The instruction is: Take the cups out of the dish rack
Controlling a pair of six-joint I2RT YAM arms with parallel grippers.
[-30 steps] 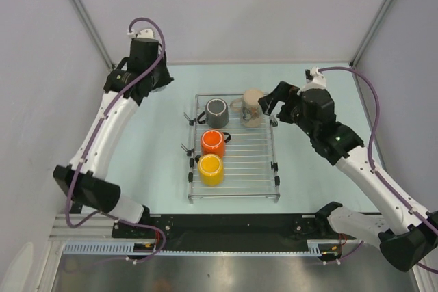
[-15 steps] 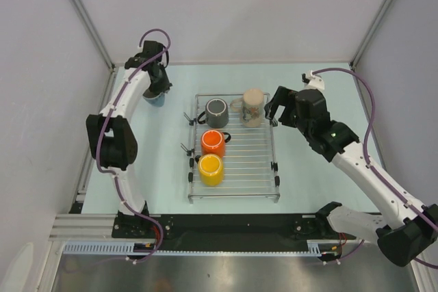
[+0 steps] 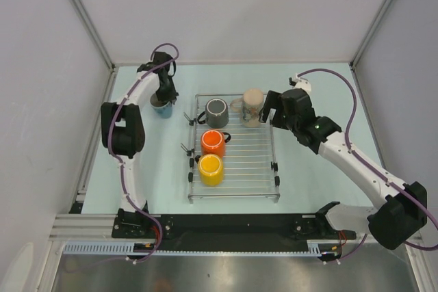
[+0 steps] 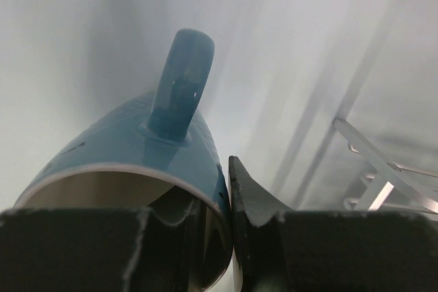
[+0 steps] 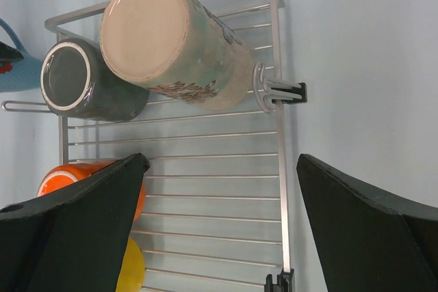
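Blue glaze fills the left wrist view: the blue mug (image 4: 157,148) sits in the left gripper (image 4: 209,203), whose fingers (image 4: 250,230) are clenched on the mug's wall, one inside the rim and one outside, with the handle (image 4: 181,83) pointing away from the camera. From above, the left gripper (image 3: 163,95) is over the far left part of the table (image 3: 308,169), and the blue mug (image 3: 163,109) is well off the dish rack (image 3: 236,181), beside its far left corner. Whether the mug's base touches the table cannot be told.

The other four mugs are on the dish rack. The dark grey mug (image 3: 217,112) stands at the far left of the rack, and the tan mug (image 3: 253,107) stands just beside it at the far right, with its handle turned toward the grey one. The orange mug (image 3: 213,143) is nearer on the left side, and the yellow mug (image 3: 210,169) is just beside it, nearer again.

The right gripper (image 3: 270,109) is just right of the tan mug, by the rack's far right corner. Its fingers (image 5: 75,230) are spread wide and hold nothing. Between them the right wrist camera shows the rack's bars (image 5: 274,169), the tan mug (image 5: 171,39) with its closed base toward the lens, the dark grey mug (image 5: 82,83), and parts of the orange mug (image 5: 68,172) and the yellow mug (image 5: 130,268).
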